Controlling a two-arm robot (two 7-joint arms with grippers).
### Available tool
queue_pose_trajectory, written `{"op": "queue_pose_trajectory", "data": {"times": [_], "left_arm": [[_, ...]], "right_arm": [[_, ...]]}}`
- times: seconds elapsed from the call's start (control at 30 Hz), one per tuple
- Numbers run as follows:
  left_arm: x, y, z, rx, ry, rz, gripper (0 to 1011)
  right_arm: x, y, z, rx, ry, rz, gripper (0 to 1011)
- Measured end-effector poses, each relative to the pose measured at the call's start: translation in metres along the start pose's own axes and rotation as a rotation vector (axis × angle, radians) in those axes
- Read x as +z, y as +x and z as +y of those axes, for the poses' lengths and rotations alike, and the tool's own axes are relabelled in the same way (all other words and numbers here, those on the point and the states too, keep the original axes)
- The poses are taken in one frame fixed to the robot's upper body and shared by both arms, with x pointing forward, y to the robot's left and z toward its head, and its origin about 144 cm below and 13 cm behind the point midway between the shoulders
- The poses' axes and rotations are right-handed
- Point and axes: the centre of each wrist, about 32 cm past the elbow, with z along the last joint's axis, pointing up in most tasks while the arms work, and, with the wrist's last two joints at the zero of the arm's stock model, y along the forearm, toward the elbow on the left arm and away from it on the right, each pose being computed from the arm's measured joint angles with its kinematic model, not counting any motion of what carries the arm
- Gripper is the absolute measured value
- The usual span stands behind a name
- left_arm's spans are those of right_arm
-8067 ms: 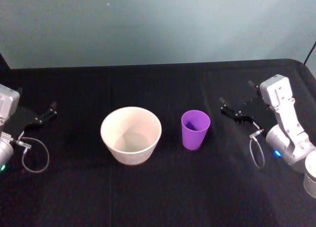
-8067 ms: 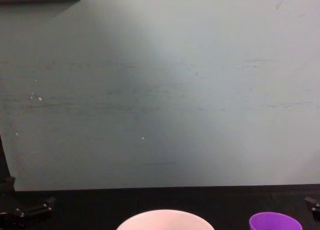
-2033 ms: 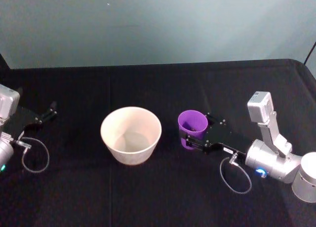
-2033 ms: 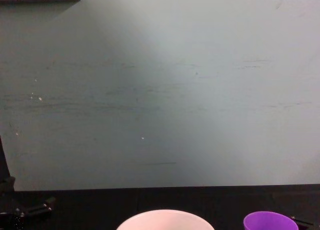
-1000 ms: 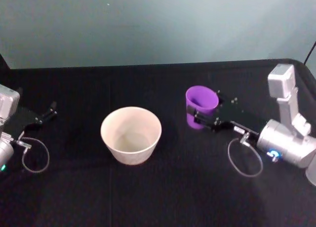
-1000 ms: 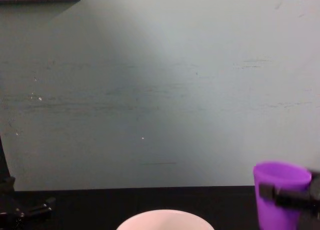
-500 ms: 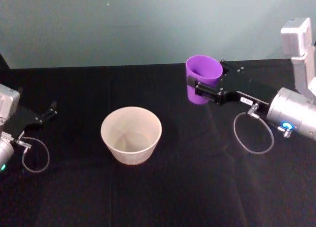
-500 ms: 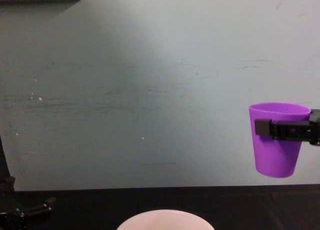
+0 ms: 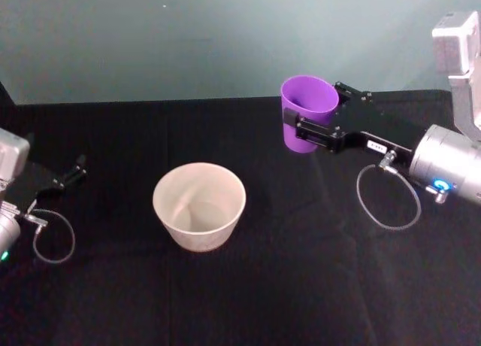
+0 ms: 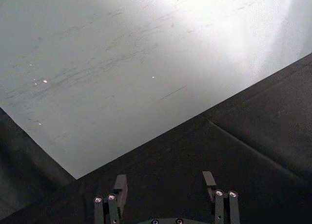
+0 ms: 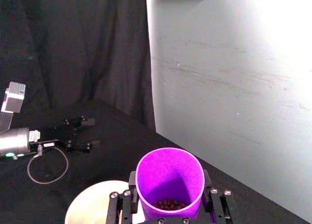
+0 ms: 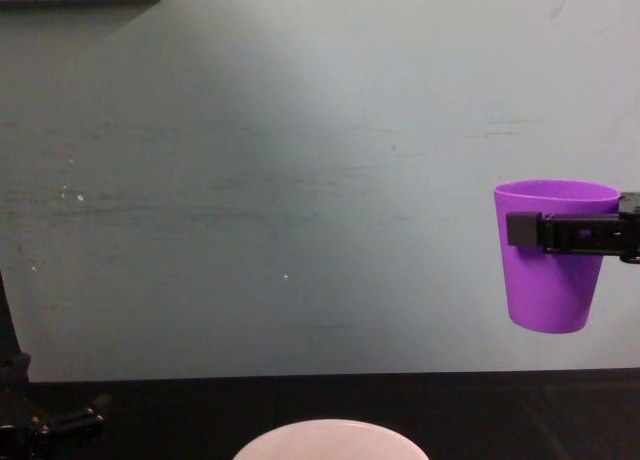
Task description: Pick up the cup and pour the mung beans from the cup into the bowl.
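The left gripper [image 9: 66, 176] lies parked low at the left edge of the black table [image 9: 225, 301], well apart from everything else; in the left wrist view its two fingers [image 10: 120, 183] stand wide apart with nothing between them, only dark cloth and the pale wall beyond. Right of it, near the table's middle, the bowl [image 9: 197, 237] sits upright on the cloth, mouth to the ceiling; the head view shows no beans inside it, and the chest view catches just the top of its rim [image 12: 330, 427] at the lower edge. Farther right, and beyond the bowl, the cup [image 9: 307, 124] hangs in the air clear of the table, not over the bowl; its long axis stands vertical, mouth up and narrow base down, and the chest view shows it level against the wall [image 12: 552, 270]. The right wrist view looks down into it, where the mung beans [image 11: 169, 203] lie in a small dark heap at the bottom. The right gripper [image 9: 316, 116] reaches in from the right edge with its fingers closed on the cup's upper wall, one on each side just under the rim.
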Motion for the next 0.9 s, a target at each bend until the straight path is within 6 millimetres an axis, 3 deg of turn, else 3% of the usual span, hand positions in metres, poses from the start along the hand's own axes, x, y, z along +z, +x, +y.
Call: {"op": "queue_pose_trajectory", "data": {"times": [0.9], "left_arm": [[0.0, 0.0, 0.0, 0.0, 0.0, 0.0, 1000]], "right_arm": [[-0.0019, 0.0005, 0.0003, -0.003, -0.001, 0.006, 729]]}}
